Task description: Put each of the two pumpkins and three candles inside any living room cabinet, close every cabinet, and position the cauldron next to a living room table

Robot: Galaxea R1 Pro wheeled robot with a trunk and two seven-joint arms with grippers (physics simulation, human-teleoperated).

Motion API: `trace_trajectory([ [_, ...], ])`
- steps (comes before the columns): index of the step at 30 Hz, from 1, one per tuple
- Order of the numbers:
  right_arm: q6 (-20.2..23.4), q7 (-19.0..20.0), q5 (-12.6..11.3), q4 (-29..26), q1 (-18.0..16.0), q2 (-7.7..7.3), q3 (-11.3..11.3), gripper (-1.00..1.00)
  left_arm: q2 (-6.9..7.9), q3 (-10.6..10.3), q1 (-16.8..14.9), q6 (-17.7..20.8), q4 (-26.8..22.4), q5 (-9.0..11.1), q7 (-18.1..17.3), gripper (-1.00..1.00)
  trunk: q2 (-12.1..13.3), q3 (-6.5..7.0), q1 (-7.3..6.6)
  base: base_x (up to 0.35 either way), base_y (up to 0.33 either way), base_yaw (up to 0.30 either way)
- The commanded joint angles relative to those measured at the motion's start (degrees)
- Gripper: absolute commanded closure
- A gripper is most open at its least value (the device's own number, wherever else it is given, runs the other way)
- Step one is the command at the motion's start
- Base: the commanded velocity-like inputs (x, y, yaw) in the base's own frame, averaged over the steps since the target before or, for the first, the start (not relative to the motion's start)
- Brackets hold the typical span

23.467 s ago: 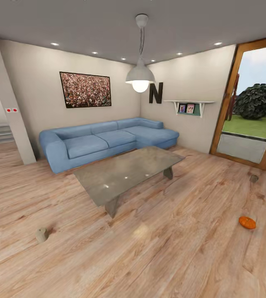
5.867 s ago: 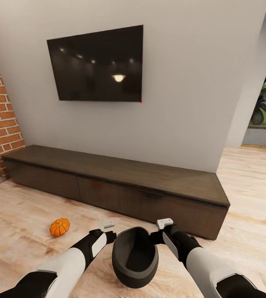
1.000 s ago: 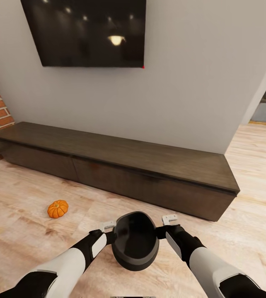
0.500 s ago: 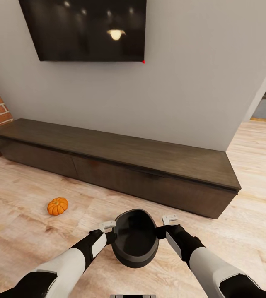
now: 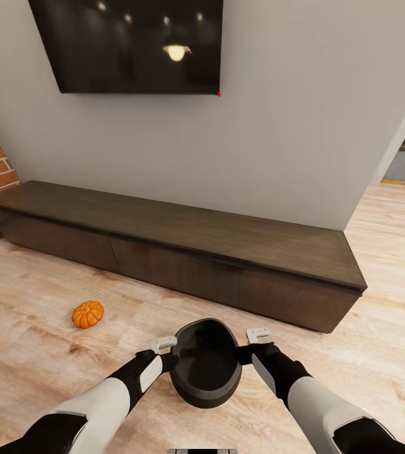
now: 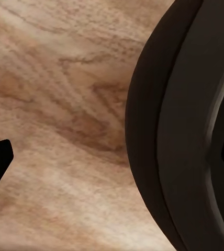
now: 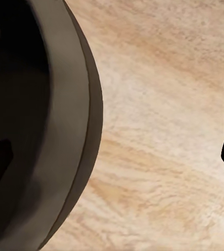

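So far little looks done: both grippers, left (image 5: 166, 353) and right (image 5: 248, 345), are open astride the cauldron's rim at lower centre (cabinet (image 5: 228, 277) shut); one pumpkin (image 5: 88, 314) lies lower left.

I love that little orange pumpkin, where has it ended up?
In the head view the pumpkin lies on the wood floor at the left, just before the closed cabinet and left of the cauldron.

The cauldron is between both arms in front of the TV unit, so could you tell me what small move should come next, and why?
Probably shift the right gripper inward and close it to grip the cauldron. Both tools, left and right, are at its rim, so neither is free for the pumpkin or the closed cabinet.
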Motion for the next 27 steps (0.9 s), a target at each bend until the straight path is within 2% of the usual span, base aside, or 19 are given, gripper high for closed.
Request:
trace_trajectory([
  [1,0.3,-0.4,-0.6,-0.1,0.0,-0.01,0.5,-1.0,0.0,-0.2,0.0,0.3,-0.2,0.2,0.4,-1.0,0.0,-0.05,-0.01,0.0,0.0,0.0],
  [5,0.3,-0.4,-0.6,-0.3,0.0,0.13,0.7,-1.0,0.0,-0.2,0.0,0.3,-0.2,0.2,0.4,-1.0,0.0,-0.05,-0.01,0.0,0.0,0.0],
  [11,0.8,-0.5,-0.6,-0.7,-0.1,1.39,0.7,-1.0,0.0,-0.3,0.0,0.3,-0.2,0.2,0.4,-1.0,0.0,-0.05,-0.01,0.0,0.0,0.0],
  [27,0.7,-0.5,-0.5,-0.6,-0.1,1.24,0.4,-1.0,0.0,-0.3,0.0,0.3,-0.2,0.2,0.4,-1.0,0.0,-0.05,-0.01,0.0,0.0,0.0],
])
